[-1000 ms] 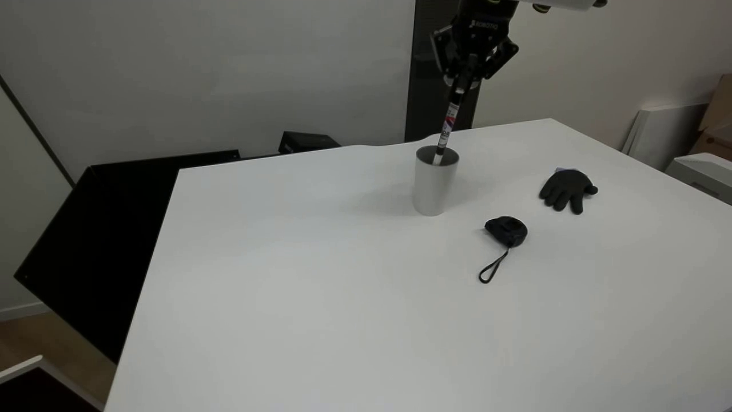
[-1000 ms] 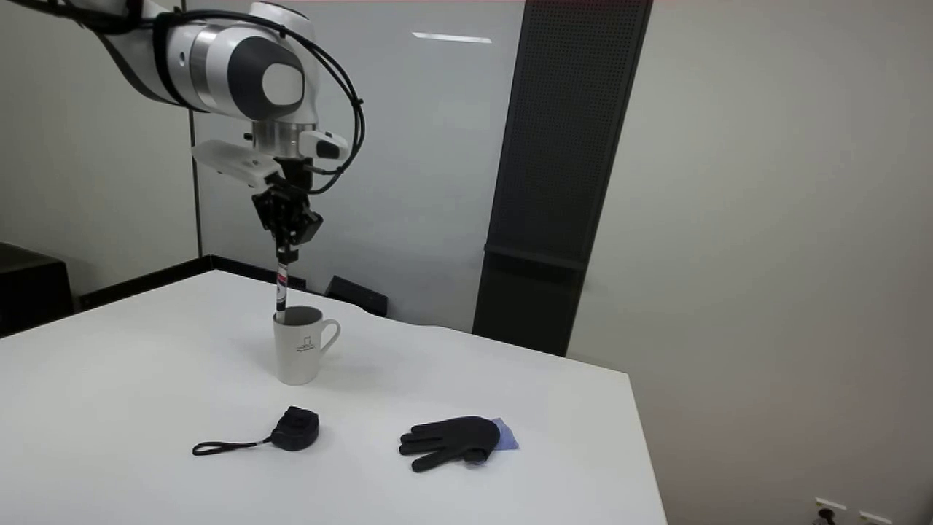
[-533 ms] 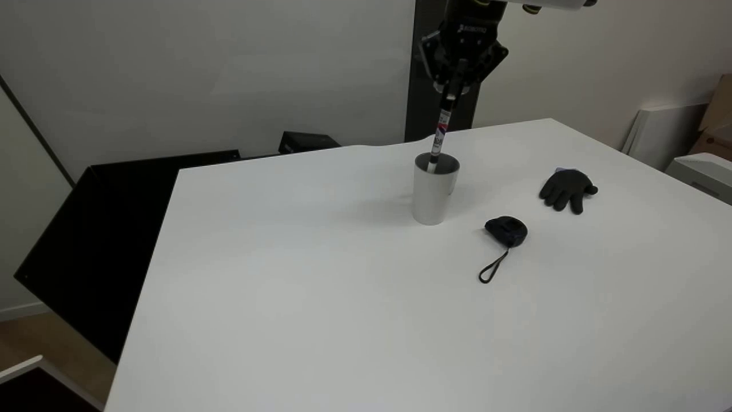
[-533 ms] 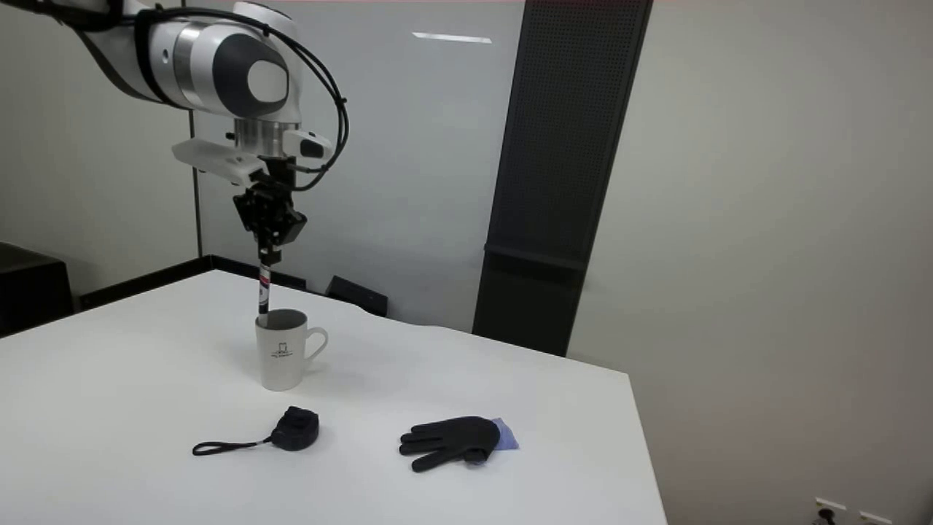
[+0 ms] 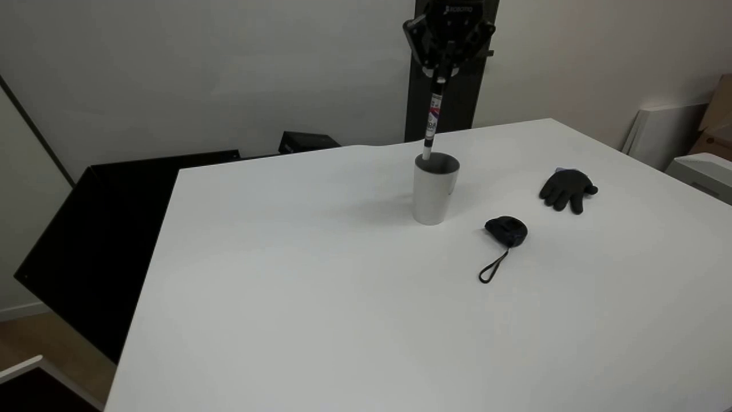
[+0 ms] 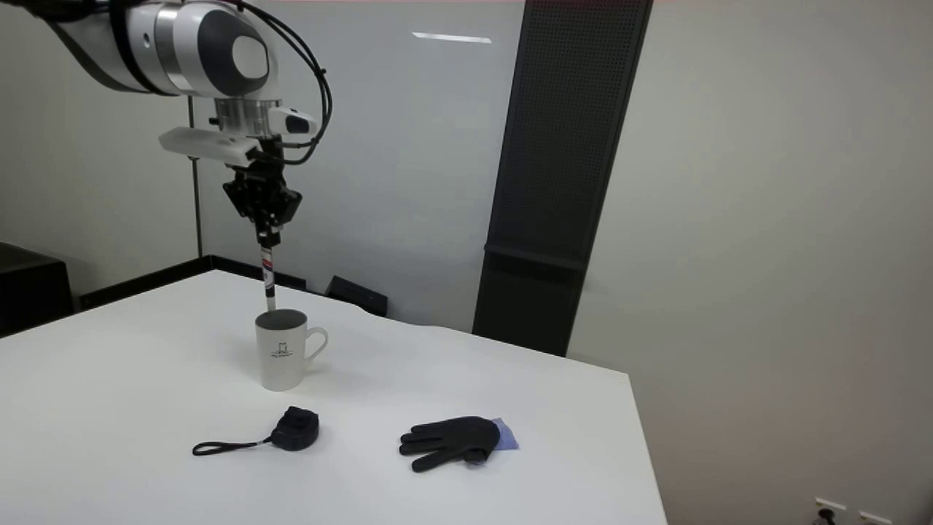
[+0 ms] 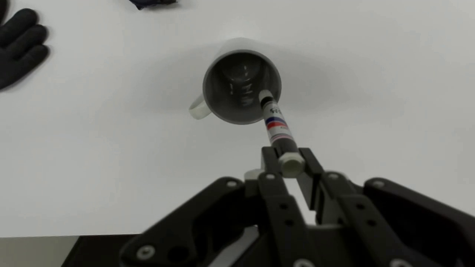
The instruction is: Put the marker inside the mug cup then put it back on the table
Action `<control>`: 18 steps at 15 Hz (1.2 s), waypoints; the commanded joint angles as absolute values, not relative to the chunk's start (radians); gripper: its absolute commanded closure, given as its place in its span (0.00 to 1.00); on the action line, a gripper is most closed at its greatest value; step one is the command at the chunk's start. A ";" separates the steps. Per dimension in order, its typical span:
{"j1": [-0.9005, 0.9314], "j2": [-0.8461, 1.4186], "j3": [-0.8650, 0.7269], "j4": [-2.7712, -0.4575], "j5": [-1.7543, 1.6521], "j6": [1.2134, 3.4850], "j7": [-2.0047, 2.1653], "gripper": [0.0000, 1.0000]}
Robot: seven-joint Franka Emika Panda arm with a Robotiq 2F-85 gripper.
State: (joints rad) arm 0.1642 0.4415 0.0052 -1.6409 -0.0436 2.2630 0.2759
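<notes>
My gripper (image 7: pixel 287 151) is shut on the marker (image 7: pixel 277 124), gripping its dark upper end, with the white end cap showing. The marker hangs down, slightly tilted, in both exterior views (image 5: pixel 433 117) (image 6: pixel 268 275). Its white tip is at about the height of the mug cup's rim, near the back side; I cannot tell if it is just inside or just above. The mug cup (image 5: pixel 433 197) stands upright on the white table (image 5: pixel 286 274). Its handle and small print show in an exterior view (image 6: pixel 281 364). The gripper is above the mug cup.
A black tape measure (image 5: pixel 506 230) with a cord loop lies near the mug cup. A black glove (image 6: pixel 452 441) lies on a bluish piece farther along the table; its fingers show in the wrist view (image 7: pixel 22 48). A dark column (image 6: pixel 561 182) stands behind the table edge.
The mug cup slid slightly along the table between the two earlier moments, then stayed. The marker, lower inside it before, has risen with my gripper until its tip is near the rim.
</notes>
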 commanded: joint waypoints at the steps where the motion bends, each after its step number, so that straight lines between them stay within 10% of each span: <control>1: 0.180 0.437 0.010 -1.587 -0.059 2.213 0.302 0.93; 18: 0.194 0.554 0.077 -1.719 0.080 2.085 0.260 0.93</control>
State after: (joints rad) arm 0.1904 0.5279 0.0761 -1.6881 0.0802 2.0865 0.2509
